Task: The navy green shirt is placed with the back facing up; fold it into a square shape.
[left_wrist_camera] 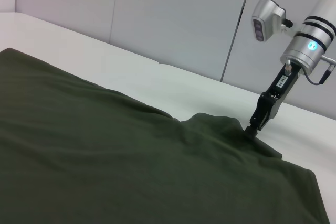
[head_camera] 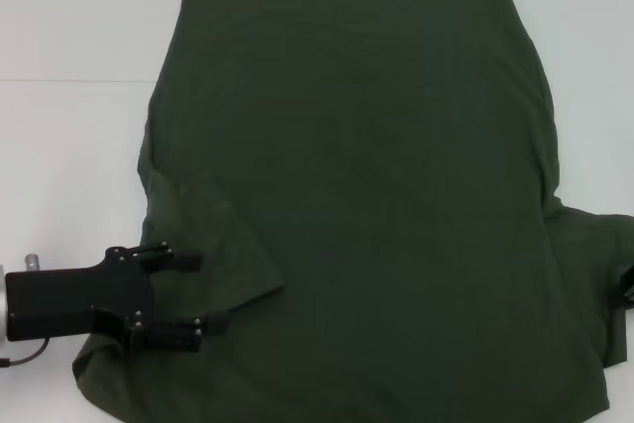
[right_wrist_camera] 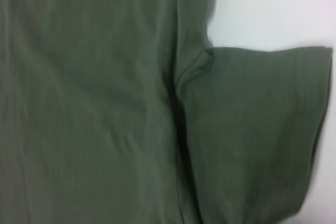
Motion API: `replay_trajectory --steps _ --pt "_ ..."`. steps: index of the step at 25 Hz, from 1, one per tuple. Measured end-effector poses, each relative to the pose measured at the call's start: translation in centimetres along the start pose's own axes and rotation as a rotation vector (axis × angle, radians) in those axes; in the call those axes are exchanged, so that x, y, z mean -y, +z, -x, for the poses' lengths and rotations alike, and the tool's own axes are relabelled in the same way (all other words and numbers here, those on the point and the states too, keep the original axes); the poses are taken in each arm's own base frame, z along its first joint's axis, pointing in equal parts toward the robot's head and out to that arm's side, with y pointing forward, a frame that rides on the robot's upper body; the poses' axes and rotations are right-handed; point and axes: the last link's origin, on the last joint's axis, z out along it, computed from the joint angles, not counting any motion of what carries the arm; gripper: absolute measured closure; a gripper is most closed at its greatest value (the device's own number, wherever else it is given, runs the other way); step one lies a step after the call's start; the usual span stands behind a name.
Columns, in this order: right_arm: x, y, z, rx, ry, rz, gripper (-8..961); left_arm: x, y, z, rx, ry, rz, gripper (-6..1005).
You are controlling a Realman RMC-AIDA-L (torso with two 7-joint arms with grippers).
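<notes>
The navy green shirt [head_camera: 367,195] lies spread on the white table [head_camera: 69,37], plain side up, hem at the far side. Its left sleeve [head_camera: 223,255] is folded in over the body. My left gripper [head_camera: 198,294] is open at the near left, one finger [head_camera: 183,262] on each side of that sleeve's edge. My right gripper [left_wrist_camera: 251,129] points down onto the right sleeve [right_wrist_camera: 257,129] at the table's right side; in the head view only a sliver of the right gripper [head_camera: 627,289] shows. The right sleeve lies flat, sticking out from the body.
White table surface runs along the left [head_camera: 59,165] and the far edge. Pale wall panels [left_wrist_camera: 184,19] stand behind the table. The shirt's near edge reaches the bottom of the head view.
</notes>
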Motion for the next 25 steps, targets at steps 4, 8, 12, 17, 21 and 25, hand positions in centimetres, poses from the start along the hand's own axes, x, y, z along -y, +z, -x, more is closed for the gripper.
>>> replay_trajectory --steps 4,8,12,17,21,25 --pt "0.0 0.0 0.0 -0.005 -0.008 -0.007 766 0.0 0.0 0.0 0.001 0.0 0.001 67" --pt "0.0 0.0 0.0 -0.008 -0.015 -0.011 880 0.0 0.1 0.0 -0.001 -0.002 0.002 67" --pt "0.1 -0.1 0.0 -0.004 -0.018 -0.008 898 -0.1 0.1 0.0 -0.002 -0.003 0.002 67" --pt "0.4 -0.4 0.0 0.009 -0.016 0.007 902 -0.1 0.1 0.1 -0.003 -0.005 0.003 67" --pt "0.9 -0.9 -0.1 0.026 -0.012 0.021 912 -0.1 0.2 0.1 -0.005 -0.009 0.005 67" --pt "1.7 -1.9 0.0 0.061 0.008 0.038 926 -0.1 0.2 0.1 -0.007 -0.016 0.005 67"
